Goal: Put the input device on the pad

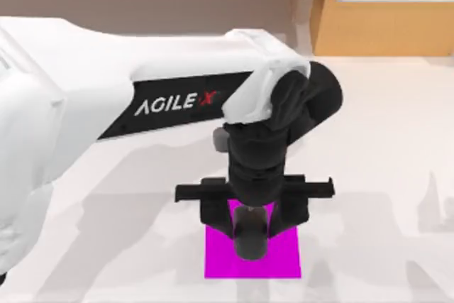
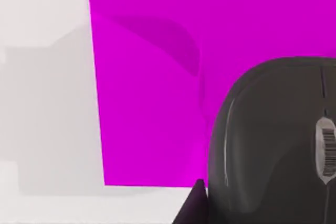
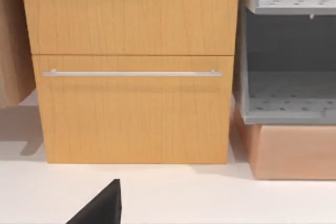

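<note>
The left gripper (image 1: 250, 235) hangs over the pad (image 1: 284, 260) near the surface's front edge, jaws narrowed around the mouse (image 2: 273, 140), its long axis running front to back (already above magenta). The right arm is parked, facing a wooden cabinet (image 3: 131, 66).

The light was bright and even, throwing soft grey shadows of the left arm (image 1: 106, 118) across the pale table (image 1: 383, 147). In the left wrist view a faint darker shadow lay on the pad (image 2: 147, 87), and the mouse (image 2: 273, 140) carried a dull sheen along its rounded edge. The wooden cabinet (image 3: 131, 66) was evenly lit, without glare.
</note>
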